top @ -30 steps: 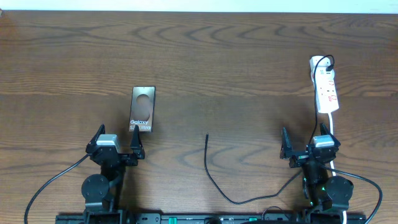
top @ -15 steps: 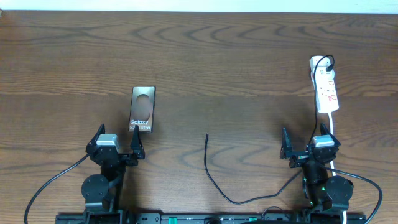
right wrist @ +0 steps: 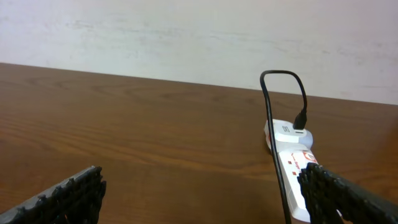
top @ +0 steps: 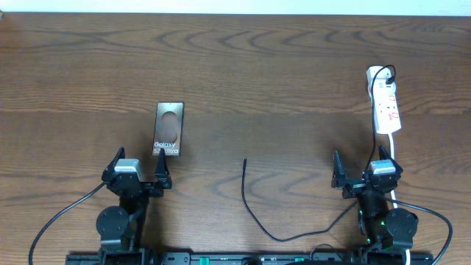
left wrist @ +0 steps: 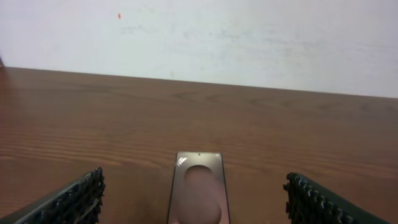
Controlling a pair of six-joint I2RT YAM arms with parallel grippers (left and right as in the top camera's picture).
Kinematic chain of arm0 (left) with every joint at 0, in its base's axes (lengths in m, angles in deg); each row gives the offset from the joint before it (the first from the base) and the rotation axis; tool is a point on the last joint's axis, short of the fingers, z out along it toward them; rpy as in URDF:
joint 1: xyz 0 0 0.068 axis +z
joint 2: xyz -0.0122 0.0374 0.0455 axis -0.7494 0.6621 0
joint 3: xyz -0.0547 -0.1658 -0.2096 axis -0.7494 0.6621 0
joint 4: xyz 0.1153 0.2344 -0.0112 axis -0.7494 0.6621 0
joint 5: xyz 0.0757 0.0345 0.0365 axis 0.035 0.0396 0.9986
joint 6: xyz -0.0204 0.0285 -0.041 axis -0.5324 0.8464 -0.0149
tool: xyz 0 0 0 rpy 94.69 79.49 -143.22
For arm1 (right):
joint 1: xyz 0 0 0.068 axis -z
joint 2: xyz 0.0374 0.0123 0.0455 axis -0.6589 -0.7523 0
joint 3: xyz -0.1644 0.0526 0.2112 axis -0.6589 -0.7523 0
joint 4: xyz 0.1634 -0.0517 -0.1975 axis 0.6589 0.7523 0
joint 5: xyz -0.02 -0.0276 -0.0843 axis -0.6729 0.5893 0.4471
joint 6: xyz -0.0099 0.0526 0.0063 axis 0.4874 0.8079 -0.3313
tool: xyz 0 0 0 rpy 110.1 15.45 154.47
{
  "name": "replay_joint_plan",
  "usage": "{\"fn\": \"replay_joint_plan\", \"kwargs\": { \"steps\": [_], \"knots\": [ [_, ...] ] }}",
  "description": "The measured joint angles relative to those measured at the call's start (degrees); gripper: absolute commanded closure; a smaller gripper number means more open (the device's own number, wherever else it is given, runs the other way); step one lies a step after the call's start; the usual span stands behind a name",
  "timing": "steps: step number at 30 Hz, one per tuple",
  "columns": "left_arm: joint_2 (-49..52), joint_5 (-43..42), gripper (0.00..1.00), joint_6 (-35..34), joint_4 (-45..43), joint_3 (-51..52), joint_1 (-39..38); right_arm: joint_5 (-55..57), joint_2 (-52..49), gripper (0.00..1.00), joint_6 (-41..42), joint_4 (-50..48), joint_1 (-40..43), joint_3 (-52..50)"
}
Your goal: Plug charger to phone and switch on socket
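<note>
The phone (top: 168, 129) lies flat on the wooden table left of centre, its white lettering toward the near edge. In the left wrist view the phone (left wrist: 198, 193) sits straight ahead between the spread fingers. My left gripper (top: 138, 171) is open just below it, holding nothing. The charger (top: 254, 210), a thin black cable, curves across the table's near middle, its plug tip at its far end. The socket (top: 385, 103), a white power strip, lies at the far right; the socket (right wrist: 293, 177) has a black plug in its far end. My right gripper (top: 363, 174) is open near it.
Both arm bases stand at the table's near edge with thicker black cables trailing from them. A white wall rises beyond the far table edge. The socket's white cord runs down beside the right arm.
</note>
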Motion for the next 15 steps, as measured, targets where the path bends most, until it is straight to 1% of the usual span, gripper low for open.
{"fn": "replay_joint_plan", "kwargs": {
  "steps": [3,6,12,15],
  "knots": [
    [2.6,-0.2,0.09,0.0,0.3,-2.4,0.0,0.0,0.0,0.01,0.0,0.0,0.0,0.0],
    [7.8,-0.2,0.09,0.0,0.3,-7.1,0.0,0.0,0.0,0.01,0.0,0.0,0.0,0.0],
    [26.3,-0.2,0.09,0.2,0.6,-22.0,0.0,0.2,0.1,0.01,0.0,0.0,0.0,0.0],
    [37.4,-0.2,0.09,0.3,4.0,-32.0,0.0,0.2,0.2,0.01,0.0,0.0,0.0,0.0]
  ]
}}
